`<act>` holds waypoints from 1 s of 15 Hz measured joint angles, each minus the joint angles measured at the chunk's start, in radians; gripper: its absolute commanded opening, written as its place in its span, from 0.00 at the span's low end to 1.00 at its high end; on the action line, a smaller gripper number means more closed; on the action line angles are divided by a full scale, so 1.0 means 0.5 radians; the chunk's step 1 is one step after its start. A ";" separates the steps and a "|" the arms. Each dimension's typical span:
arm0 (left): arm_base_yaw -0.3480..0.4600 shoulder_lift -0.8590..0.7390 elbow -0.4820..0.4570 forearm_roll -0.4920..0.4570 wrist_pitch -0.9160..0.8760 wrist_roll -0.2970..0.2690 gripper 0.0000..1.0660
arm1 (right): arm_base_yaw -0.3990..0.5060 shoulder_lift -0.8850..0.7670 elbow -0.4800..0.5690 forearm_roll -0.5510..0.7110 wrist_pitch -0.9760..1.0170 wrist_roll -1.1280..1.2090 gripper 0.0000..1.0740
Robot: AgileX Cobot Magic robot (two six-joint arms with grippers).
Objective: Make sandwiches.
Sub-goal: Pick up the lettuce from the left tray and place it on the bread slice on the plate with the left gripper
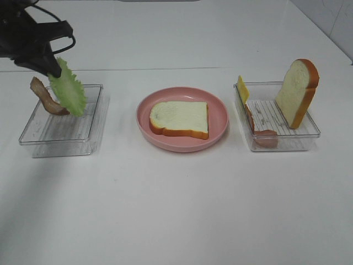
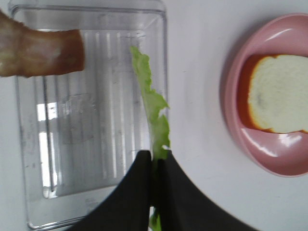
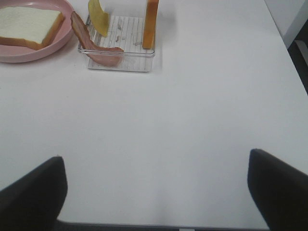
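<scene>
My left gripper is shut on a ruffled green lettuce leaf and holds it hanging above the left clear tray. In the left wrist view the gripper pinches the lettuce edge-on. A brown bacon strip leans on that tray's far left rim. A bread slice lies flat on the pink plate at the centre. The right tray holds an upright bread slice, a yellow cheese square and a bacon strip. My right gripper is open, empty, far from that tray.
The white table extends in front of the trays and the plate. Its right edge shows in the right wrist view. A seam runs across the table behind the trays.
</scene>
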 measured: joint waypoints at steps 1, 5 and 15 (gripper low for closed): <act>-0.090 0.000 -0.134 -0.004 0.024 -0.050 0.00 | 0.000 0.000 0.000 0.000 0.000 0.000 0.92; -0.320 0.010 -0.386 -0.082 -0.064 -0.156 0.00 | 0.000 0.000 0.000 0.000 0.000 0.000 0.92; -0.672 0.534 -0.414 -1.170 -0.438 0.308 0.00 | 0.000 0.000 0.000 0.000 0.000 0.000 0.92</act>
